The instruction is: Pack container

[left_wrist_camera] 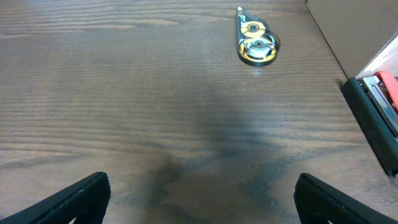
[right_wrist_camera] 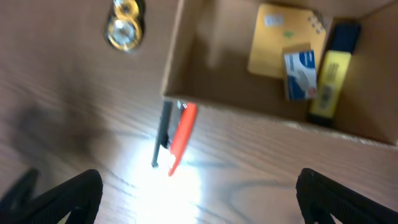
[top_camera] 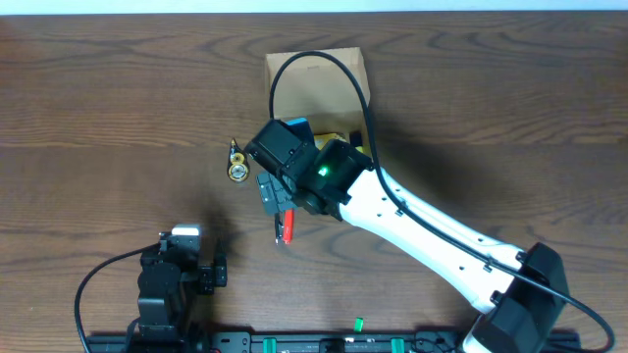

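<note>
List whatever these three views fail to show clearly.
Overhead: the right arm covers the near half of the container, hiding its contents.
Left wrist: the red-and-black tool is cut off by the right edge.
Right wrist: blur leaves the print on the blue-and-white packet unreadable.

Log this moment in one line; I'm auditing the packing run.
container open, partly packed | stapler outside, beside it | tape roller outside, apart | left end effector open, empty | right end effector open, empty
</note>
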`<state>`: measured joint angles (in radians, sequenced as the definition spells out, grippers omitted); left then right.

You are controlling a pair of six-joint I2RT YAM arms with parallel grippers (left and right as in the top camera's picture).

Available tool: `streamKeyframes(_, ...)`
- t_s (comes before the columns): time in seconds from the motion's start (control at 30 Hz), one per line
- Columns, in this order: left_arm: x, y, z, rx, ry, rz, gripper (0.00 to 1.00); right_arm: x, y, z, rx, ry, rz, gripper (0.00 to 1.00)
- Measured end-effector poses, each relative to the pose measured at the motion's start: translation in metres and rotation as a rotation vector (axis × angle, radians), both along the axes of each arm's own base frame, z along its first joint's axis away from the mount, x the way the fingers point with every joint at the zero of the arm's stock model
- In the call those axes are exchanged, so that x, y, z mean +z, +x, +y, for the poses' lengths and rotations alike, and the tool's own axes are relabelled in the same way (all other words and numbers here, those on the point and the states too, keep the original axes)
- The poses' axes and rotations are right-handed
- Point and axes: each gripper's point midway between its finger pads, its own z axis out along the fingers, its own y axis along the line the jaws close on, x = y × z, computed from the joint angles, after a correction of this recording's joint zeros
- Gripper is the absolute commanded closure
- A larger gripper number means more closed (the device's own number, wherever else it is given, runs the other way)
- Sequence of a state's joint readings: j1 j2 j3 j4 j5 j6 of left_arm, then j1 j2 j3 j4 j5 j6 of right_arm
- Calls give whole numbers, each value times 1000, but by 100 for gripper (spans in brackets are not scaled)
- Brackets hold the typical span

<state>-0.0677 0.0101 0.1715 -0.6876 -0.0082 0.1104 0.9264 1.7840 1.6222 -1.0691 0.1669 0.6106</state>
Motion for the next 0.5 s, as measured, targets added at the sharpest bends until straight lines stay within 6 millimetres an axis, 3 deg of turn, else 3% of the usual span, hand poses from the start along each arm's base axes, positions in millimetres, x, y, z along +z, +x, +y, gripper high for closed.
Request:
streamKeyframes(0.23, 0, 0, 0, 0, 0, 0, 5, 0, -16, -17, 106, -82, 43, 1)
streamKeyframes(0.37, 0, 0, 0, 0, 0, 0, 5, 31, -23, -25, 157, -30, -22, 1)
streamKeyframes(0.5, 0, 0, 0, 0, 0, 0, 4, 71, -43, -56, 183, 51, -120, 1)
